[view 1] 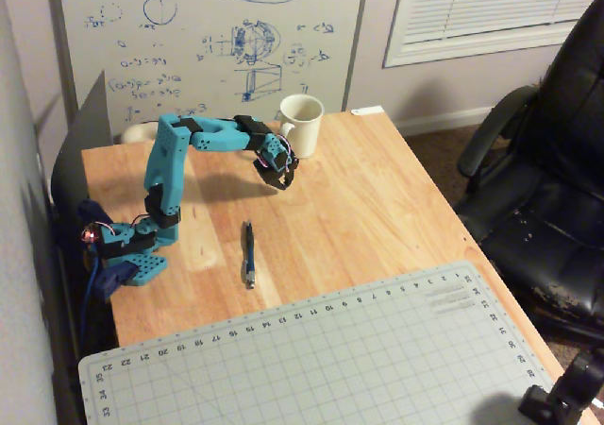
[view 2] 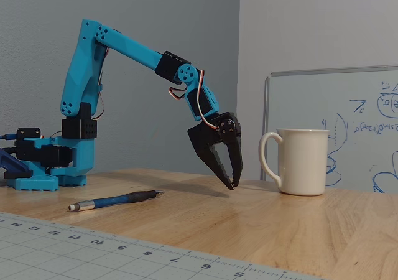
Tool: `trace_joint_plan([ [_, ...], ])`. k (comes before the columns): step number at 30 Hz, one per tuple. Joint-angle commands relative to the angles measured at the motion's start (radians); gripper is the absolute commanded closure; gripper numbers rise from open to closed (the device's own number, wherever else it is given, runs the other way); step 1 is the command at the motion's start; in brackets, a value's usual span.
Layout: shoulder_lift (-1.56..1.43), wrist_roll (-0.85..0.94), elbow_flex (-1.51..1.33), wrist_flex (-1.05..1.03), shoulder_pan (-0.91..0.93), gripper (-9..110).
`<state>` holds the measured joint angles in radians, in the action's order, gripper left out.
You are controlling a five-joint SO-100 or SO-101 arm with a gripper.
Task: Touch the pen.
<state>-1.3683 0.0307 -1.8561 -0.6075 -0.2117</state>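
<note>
Hovering near the mug [view 2: 303, 161] at frame centre, the fingers [view 2: 231, 183] — closed, empty — have not yet touched the pen [view 2: 115, 200], lower left.

Pen between arm base and cutting mat

On the wooden tabletop [view 1: 377, 198], the thin dark pen [view 1: 248, 253] lies right of the blue arm base [view 1: 132, 260]; the white ceramic mug [view 1: 302, 125] stands behind, the gridded cutting mat [view 1: 330, 359] in front.
</note>
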Motion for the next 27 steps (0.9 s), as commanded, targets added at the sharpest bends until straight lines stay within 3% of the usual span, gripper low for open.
trace_joint_plan([
  [1, -1.819, 0.003, -1.287, -0.376, 0.198, 101],
  [27, -1.818, 0.003, -1.289, -0.376, 0.230, 101],
])
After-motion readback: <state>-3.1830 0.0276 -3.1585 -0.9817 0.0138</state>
